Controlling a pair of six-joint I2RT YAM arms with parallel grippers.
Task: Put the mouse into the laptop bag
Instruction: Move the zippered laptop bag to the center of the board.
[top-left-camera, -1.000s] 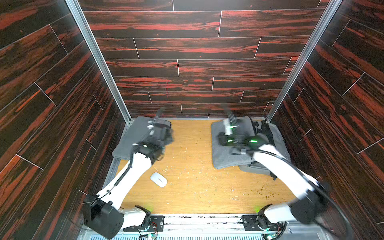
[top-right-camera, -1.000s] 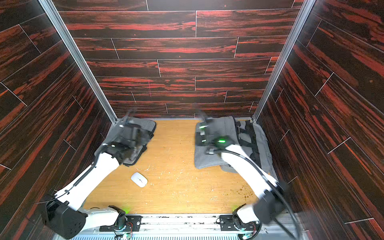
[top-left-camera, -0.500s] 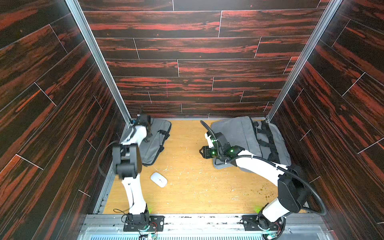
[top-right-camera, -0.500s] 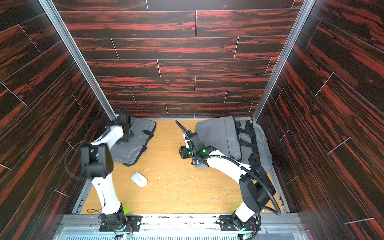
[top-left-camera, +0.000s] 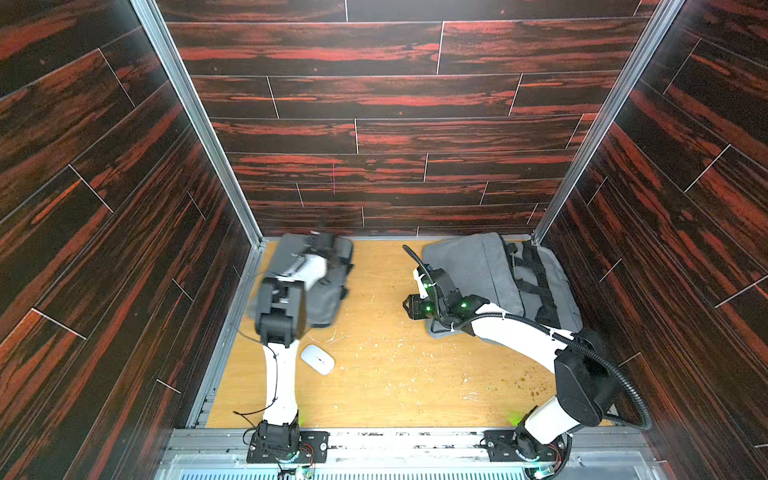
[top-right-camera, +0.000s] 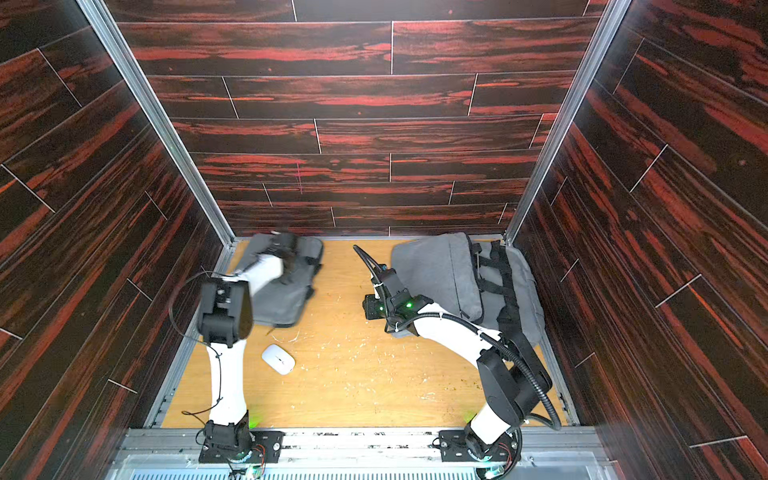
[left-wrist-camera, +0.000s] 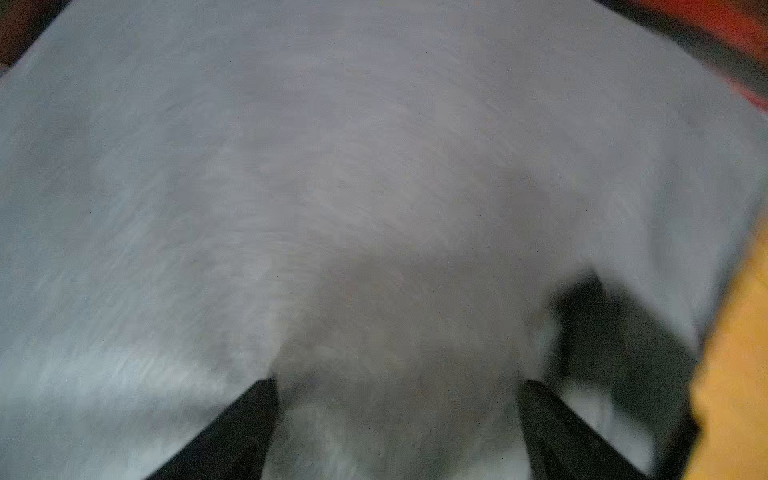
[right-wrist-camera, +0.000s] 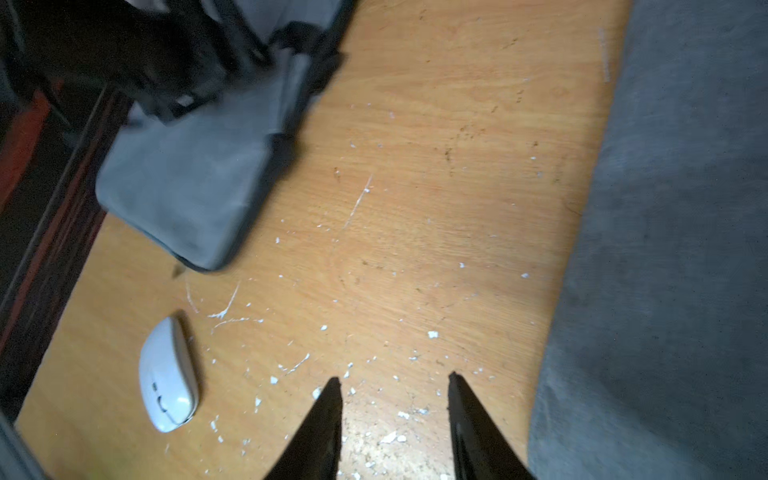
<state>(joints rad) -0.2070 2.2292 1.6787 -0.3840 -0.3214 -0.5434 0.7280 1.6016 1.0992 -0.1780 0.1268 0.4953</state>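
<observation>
Off the backpack (top-left-camera: 469, 266) now, right end effector (right-wrist-camera: 395, 376) hangs spread, empty; left end effector (left-wrist-camera: 397, 382) spread over laptop bag (top-left-camera: 326, 297); mouse (right-wrist-camera: 168, 374) lies left-arm side.

no readable text, labels or numbers anywhere (mouse (right-wrist-camera: 168, 374) markings too small).

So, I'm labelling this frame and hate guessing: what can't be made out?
- Small grey bag: its opening, hidden by the left arm in both top views; motion blur smears the left wrist view.
- Left pincer: whether it touches the bag, same blur.
- Right pincer: fingers lost against its dark wrist in both top views; right wrist view shows it open, empty.
- Mouse: markings too small in top views.
</observation>
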